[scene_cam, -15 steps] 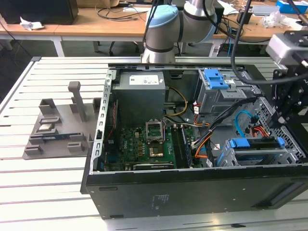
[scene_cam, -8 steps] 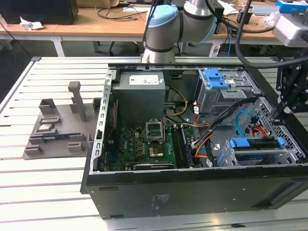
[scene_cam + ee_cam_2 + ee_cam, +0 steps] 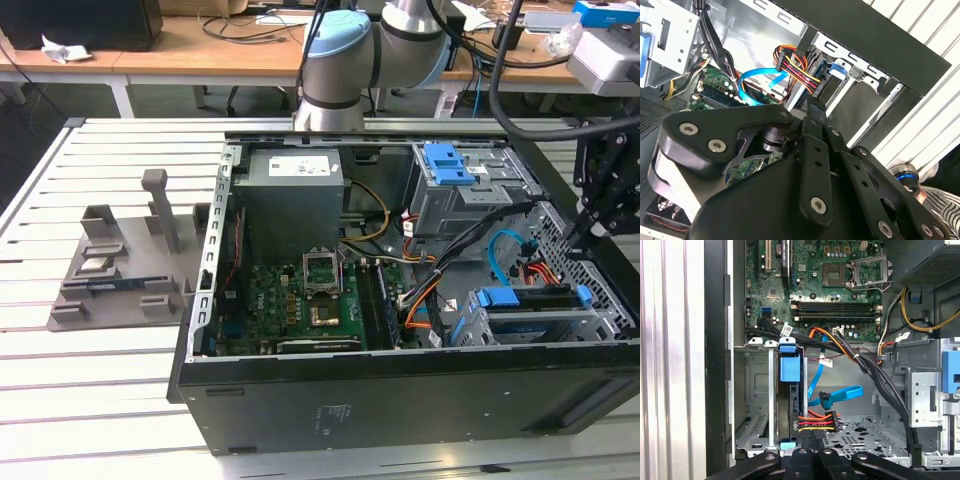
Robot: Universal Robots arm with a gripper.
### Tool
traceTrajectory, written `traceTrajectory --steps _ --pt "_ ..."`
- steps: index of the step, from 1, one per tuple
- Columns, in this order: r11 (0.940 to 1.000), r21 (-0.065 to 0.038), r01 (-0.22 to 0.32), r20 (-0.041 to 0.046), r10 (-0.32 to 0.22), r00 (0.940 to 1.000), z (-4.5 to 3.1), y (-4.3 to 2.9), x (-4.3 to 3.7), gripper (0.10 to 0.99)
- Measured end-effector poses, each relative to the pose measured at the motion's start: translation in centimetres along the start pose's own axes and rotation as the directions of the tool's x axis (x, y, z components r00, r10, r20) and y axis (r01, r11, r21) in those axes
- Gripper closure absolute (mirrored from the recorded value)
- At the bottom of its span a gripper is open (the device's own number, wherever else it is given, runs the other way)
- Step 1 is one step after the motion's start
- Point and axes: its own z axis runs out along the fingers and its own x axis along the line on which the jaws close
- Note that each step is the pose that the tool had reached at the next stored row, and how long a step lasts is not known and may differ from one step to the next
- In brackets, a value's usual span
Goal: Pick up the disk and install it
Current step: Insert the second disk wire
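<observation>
disk sitting on edge in its cage slot with blue bracket on top, red-yellow power plug in its end, gripper right at it, jaws look together, loose blue ribbon cable beside, green motherboard beyond, open black case

The disk sits in the lower right of the exterior view, standing on edge in the metal drive cage, its blue carrier bracket showing along the top. In the first wrist view it stands at lower centre-left, blue handle uppermost, a multicoloured cable plugged at its end.
</observation>
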Motion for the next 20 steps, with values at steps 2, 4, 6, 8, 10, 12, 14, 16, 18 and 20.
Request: traceTrajectory --steps 2,4,6,8,10,12,14,16,18,20 --pt "1.0 0.0 0.0 0.0 0.0 1.0 -0.01 0.0 0.0 0.851" --pt "1.0 0.0 0.0 0.0 0.0 1.0 -0.02 0.0 0.0 0.792" --pt "1.0 0.0 0.0 -0.0005 0.0 1.0 -0.01 0.15 -0.13 0.725" --pt "1.0 0.0 0.002 -0.0003 -0.002 1.0 0.2 0.77 -0.45 0.725" --pt "1.0 0.0 0.007 0.0001 -0.007 1.0 0.43 1.22 -0.56 0.725" --pt "0.9999 0.0 0.016 -0.0002 -0.016 0.9999 0.78 1.75 -0.65 0.725" --pt "0.9997 0.0 0.026 -0.0003 -0.026 0.9997 1.16 2.25 -0.7 0.725" --pt "0.9995 -0.001 0.033 -0.0001 -0.033 0.9995 1.49 2.59 -0.72 0.725" --pt "0.999 -0.001 0.045 -0.0005 -0.045 0.999 1.96 3.01 -0.73 0.725" --pt "0.9983 -0.001 0.059 -0.0006 -0.059 0.9983 2.33 3.11 -0.74 0.725"
